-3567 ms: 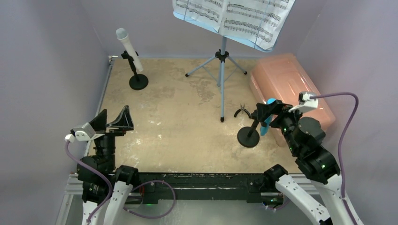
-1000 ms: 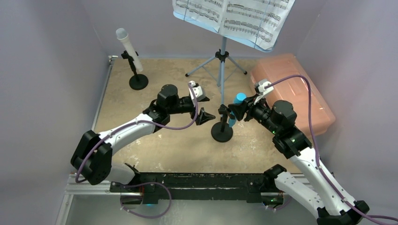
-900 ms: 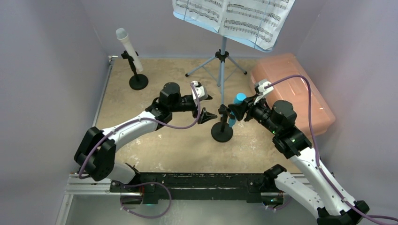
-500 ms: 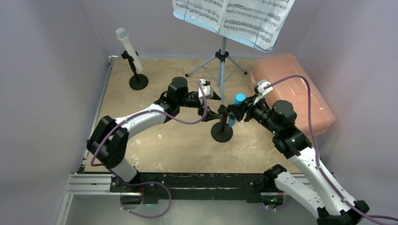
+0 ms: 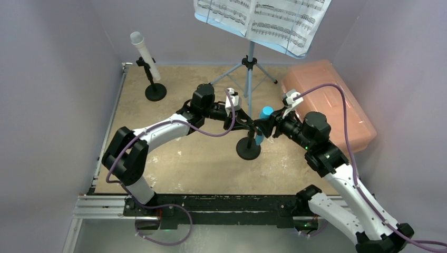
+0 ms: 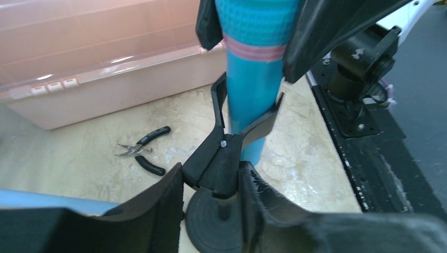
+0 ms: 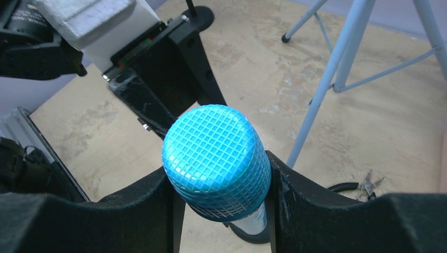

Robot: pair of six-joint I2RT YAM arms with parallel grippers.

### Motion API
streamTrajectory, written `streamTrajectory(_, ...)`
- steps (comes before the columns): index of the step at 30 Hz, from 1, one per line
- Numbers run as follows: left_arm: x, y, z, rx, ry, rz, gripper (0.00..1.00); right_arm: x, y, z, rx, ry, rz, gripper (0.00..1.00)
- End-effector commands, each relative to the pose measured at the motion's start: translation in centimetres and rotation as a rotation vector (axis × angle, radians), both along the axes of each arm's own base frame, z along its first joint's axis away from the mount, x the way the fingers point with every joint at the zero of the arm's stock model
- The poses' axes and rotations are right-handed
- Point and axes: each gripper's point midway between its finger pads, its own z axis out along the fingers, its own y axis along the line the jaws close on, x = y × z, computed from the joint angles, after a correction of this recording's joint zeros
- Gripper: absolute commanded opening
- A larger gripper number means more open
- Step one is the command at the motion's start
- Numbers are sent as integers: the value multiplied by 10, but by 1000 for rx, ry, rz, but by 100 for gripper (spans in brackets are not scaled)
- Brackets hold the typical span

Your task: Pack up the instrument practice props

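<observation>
From above: the blue microphone (image 5: 266, 112) stands in its holder (image 5: 248, 150), in the middle of the tabletop (image 5: 200, 163). I would pull it straight up while the holder is kept down.

Left wrist: the left gripper (image 6: 213, 182) has its jaws close around the holder's neck; pressing or not, I cannot tell.

Right wrist: the right gripper (image 7: 219, 176) pinches the microphone's head between its jaws.

The light-blue music rack (image 5: 249, 79) stands upright on tripod legs, with printed sheet-music pages (image 5: 263, 18) spread across its top. Just on the near side of its front leg, a blue microphone (image 7: 217, 158) (mesh head, pink band beneath) stands upright in the clip of a black round-based holder (image 5: 248, 149), its head pinched by the right gripper (image 5: 262, 125). Well left of the rack, a white microphone (image 5: 143, 52) leans in a second black holder (image 5: 155, 92).
</observation>
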Motion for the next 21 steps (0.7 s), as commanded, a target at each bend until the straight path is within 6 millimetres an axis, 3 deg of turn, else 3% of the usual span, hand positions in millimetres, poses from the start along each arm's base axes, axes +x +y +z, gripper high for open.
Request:
streamTrajectory(1, -6, 2, 18, -16, -66, -26, 10, -8, 8, -6, -8, 34, 57, 29)
streamTrajectory(2, -7, 4, 19, -11, -69, -21, 0, -8, 8, -6, -7, 33, 57, 29)
streamTrajectory(15, -9, 31, 25, 63, -93, 123, 0, -11, 9, 0, 5, 19, 71, 27)
streamTrajectory(21, 3, 55, 21, 87, -57, 228, 0, -10, 10, 5, 20, 7, 73, 26)
